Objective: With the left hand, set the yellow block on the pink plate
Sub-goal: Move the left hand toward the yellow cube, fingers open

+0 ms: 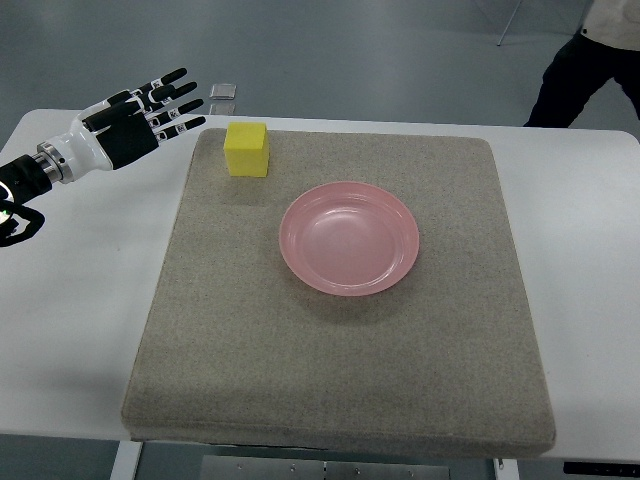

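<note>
White table (590, 260) carries a grey-beige fabric mat (340, 370) — grey floor (380, 50) beyond; a person's dark-trousered legs (575, 80) stand at upper right.

L hand (140, 115) open, left of yellow block (246, 149) on mat (340, 350); pink plate (349, 237) empty, mid-mat.

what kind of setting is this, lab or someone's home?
Likely a robotics lab or test bench: a white table with a grey mat, a lone yellow block and pink plate staged on it, left robot hand open alongside.
</note>
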